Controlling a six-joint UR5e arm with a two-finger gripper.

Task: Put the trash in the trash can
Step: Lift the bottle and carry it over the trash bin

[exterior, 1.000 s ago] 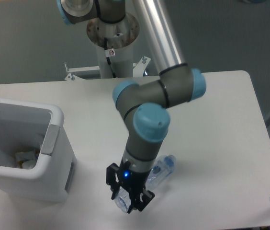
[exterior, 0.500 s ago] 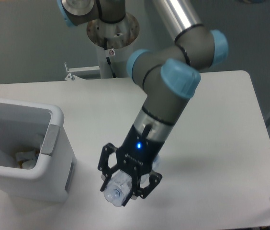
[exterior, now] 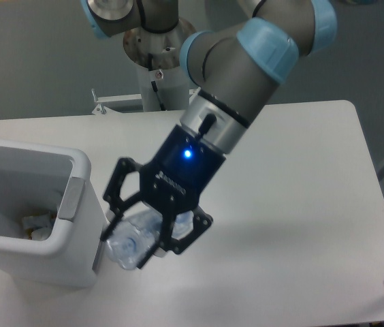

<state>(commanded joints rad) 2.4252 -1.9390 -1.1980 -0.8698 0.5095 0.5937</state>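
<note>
White desk; trash can at nine o'clock.
Pincer grips the bottle; best lift clear of the rim before release.

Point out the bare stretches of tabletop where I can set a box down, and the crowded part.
Free: the table's right half, from the arm out to the right edge, and the far strip behind the trash can. Crowded: front left, where the tool, shut on the water bottle, hangs right beside the can's wall.
</note>
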